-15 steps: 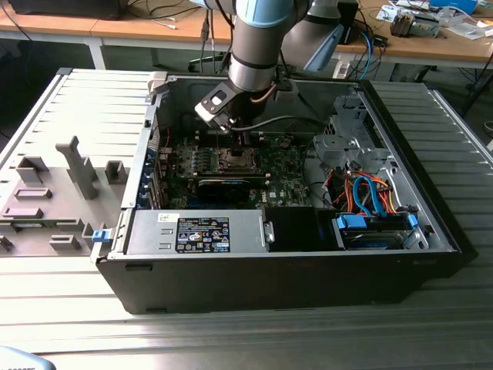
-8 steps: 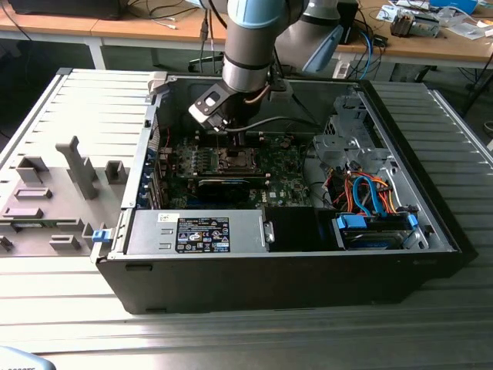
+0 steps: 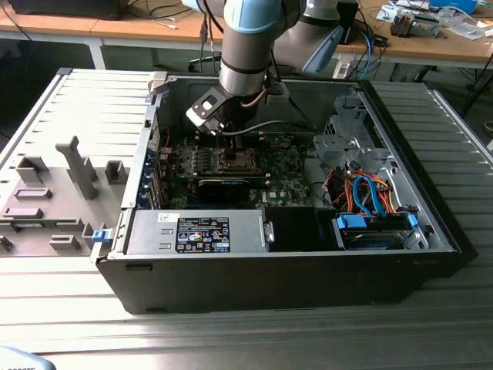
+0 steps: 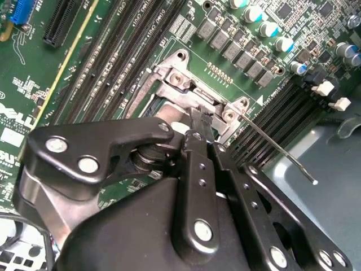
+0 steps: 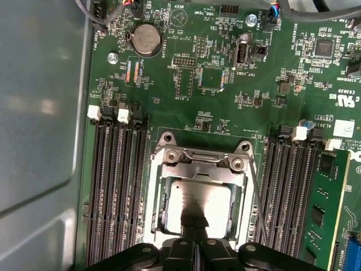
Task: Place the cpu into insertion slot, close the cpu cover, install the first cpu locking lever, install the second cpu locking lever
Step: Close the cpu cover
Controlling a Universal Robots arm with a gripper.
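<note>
The cpu point(image 5: 197, 199), a silver-grey square, lies in the insertion slot point(image 5: 153, 212) on the green motherboard. The cpu cover point(image 5: 200, 168), a silvery frame with a window, lies flat around the chip. My gripper point(image 5: 194, 228) is shut with nothing between its fingers, and the joined tips rest at the cover's edge over the chip. It is also seen in the second wrist view point(image 4: 199, 119) and, in the exterior view, low inside the case point(image 3: 229, 142). A thin wire locking lever point(image 4: 276, 148) juts out free from the socket corner; it runs along the socket's side point(image 5: 256, 195).
Rows of long memory slots point(image 5: 115, 186) flank the socket, one holding a green card point(image 5: 327, 197). A grey case wall point(image 5: 39, 113) stands close by. Blue and orange cables point(image 3: 370, 196) and a power supply point(image 3: 196, 231) fill the case's near side.
</note>
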